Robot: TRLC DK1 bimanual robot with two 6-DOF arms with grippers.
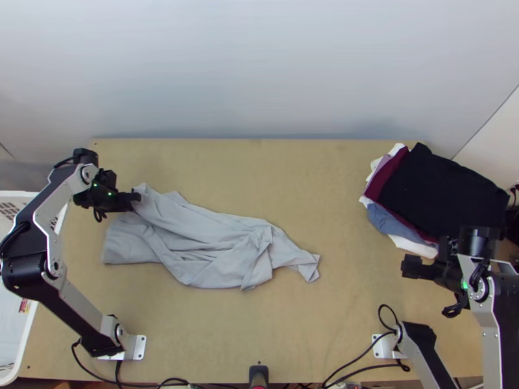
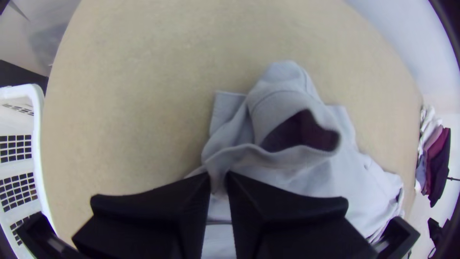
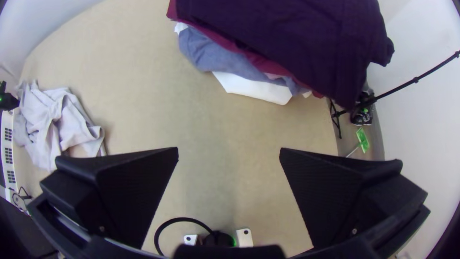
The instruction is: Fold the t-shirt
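Observation:
A light grey t-shirt [image 1: 214,243] lies bunched and wrinkled across the left and middle of the table. At its upper left end is my left gripper [image 1: 137,196]. In the left wrist view the left gripper [image 2: 218,184] is shut on a pinch of the shirt's edge, beside an opening in the cloth [image 2: 302,129] with a dark inside. My right gripper [image 1: 410,266] is at the table's right, well apart from the shirt; in the right wrist view the right gripper [image 3: 229,156] stands open with bare table between its fingers.
A stack of folded clothes [image 1: 441,191], black on top, sits at the table's back right, close to the right gripper. A white basket [image 1: 19,343] stands at the left edge. Cables [image 1: 363,366] run along the near edge.

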